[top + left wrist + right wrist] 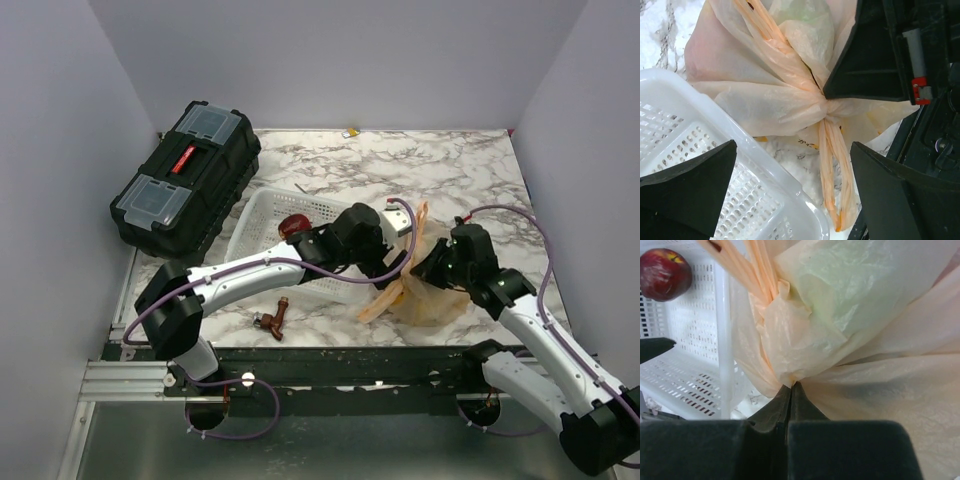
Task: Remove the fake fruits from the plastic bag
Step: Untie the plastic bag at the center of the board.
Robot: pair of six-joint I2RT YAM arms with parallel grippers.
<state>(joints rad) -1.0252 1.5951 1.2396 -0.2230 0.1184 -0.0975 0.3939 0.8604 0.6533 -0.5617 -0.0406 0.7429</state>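
Note:
The pale peach plastic bag [432,292] lies on the marble table to the right of the white basket [262,212]. My right gripper [791,386] is shut on a bunched fold of the bag [875,355], next to its loop handles [832,175]. A green fruit [840,285] shows through the film, still inside. My left gripper [792,150] stands open above the basket's corner [760,155] and the bag's handles, touching nothing. In the overhead view it [395,262] hangs just left of the bag. A red apple [293,224] lies in the basket and also appears as an apple [664,274] in the right wrist view.
A black toolbox [187,175] sits at the back left. A small brown tap-shaped object [272,320] lies near the front edge, left of the bag. Grey walls close in both sides and the back.

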